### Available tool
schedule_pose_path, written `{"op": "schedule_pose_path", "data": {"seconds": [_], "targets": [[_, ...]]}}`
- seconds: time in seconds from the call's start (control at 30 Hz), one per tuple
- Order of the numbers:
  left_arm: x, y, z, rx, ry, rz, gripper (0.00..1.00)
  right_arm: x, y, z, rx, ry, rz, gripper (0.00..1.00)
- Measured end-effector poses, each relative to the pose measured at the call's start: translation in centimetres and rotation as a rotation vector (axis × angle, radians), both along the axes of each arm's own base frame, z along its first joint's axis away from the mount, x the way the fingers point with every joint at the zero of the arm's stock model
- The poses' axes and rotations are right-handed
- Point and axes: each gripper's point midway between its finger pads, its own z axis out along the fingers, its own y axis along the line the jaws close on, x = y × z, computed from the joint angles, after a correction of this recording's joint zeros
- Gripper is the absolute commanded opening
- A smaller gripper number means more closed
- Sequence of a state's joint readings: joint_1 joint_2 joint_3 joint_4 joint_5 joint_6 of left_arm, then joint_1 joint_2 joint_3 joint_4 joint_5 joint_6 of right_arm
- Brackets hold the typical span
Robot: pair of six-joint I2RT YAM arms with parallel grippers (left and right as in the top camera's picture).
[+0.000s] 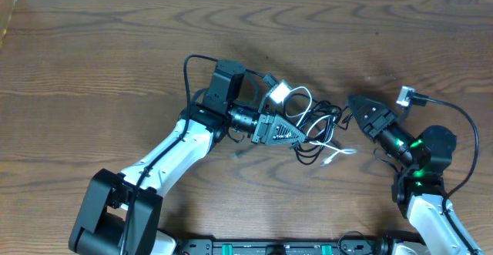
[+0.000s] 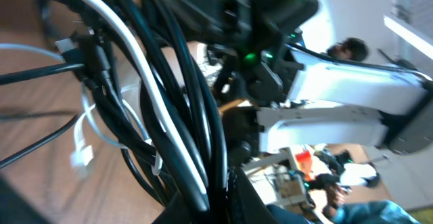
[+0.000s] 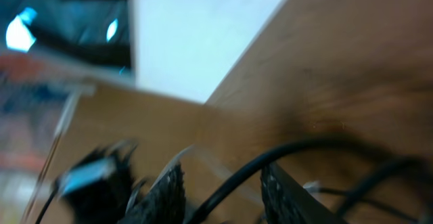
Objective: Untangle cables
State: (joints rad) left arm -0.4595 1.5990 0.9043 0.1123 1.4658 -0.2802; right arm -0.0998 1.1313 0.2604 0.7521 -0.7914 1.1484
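Observation:
A tangle of thin black and white cables (image 1: 317, 120) hangs above the wooden table between my two grippers. My left gripper (image 1: 300, 134) is shut on a bundle of these cables; in the left wrist view the black and white cords (image 2: 183, 109) run up out of its closed jaws (image 2: 220, 193). A white plug end (image 1: 339, 153) trails toward the front; it also shows in the left wrist view (image 2: 81, 156). My right gripper (image 1: 354, 102) is open at the tangle's right edge. In the blurred right wrist view a black cable (image 3: 298, 149) passes between its spread fingers (image 3: 223, 193).
The wooden table (image 1: 92, 62) stretches left and back to a white far edge. A small white block (image 1: 278, 93) sits on the left wrist. A silver connector (image 1: 406, 95) with a thicker black cable belongs to the right arm.

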Motion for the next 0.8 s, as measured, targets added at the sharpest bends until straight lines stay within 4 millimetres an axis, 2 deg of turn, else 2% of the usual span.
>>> {"op": "schedule_pose_path", "data": {"seconds": [0.13, 0.2, 0.27, 0.33, 0.4, 0.5, 0.57, 0.6, 0.67, 0.7, 0.8], "targets": [[1.3, -0.3, -1.0, 0.053, -0.03, 0.076, 0.08, -2.8, 2.6, 3.9, -0.044, -0.244, 0.229, 0.44], [1.7, -0.3, -1.2, 0.066, -0.037, 0.096, 0.08, -3.9, 3.3, 5.1, -0.062, -0.323, 0.295, 0.48], [1.9, -0.4, -1.5, 0.078, -0.043, 0.112, 0.08, -5.1, 4.0, 5.5, -0.074, -0.362, 0.368, 0.5], [2.2, -0.4, -1.6, 0.087, -0.048, 0.126, 0.08, -5.6, 4.3, 5.4, -0.076, -0.362, 0.405, 0.59], [2.3, -0.4, -1.7, 0.09, -0.049, 0.13, 0.08, -5.9, 4.4, 5.1, -0.082, -0.361, 0.426, 0.64], [2.3, -0.4, -1.7, 0.093, -0.05, 0.133, 0.08, -5.4, 4.3, 3.5, -0.081, -0.283, 0.417, 0.65], [2.2, -0.4, -1.6, 0.089, -0.048, 0.128, 0.08, -4.4, 3.7, 0.6, -0.069, -0.127, 0.357, 0.63], [2.1, -0.4, -1.5, 0.079, -0.05, 0.12, 0.08, -4.1, 3.4, -0.8, -0.069, -0.059, 0.321, 0.64], [2.1, -0.3, -1.1, 0.065, -0.045, 0.112, 0.08, -3.7, 2.5, -3.8, -0.092, 0.071, 0.247, 0.77], [2.3, -0.1, -0.9, 0.059, -0.033, 0.114, 0.08, -3.5, 2.0, -4.9, -0.111, 0.115, 0.211, 0.8], [3.5, 1.1, -0.6, 0.055, 0.006, 0.151, 0.08, -2.9, 1.0, -6.2, -0.175, 0.137, 0.141, 0.8]]}}
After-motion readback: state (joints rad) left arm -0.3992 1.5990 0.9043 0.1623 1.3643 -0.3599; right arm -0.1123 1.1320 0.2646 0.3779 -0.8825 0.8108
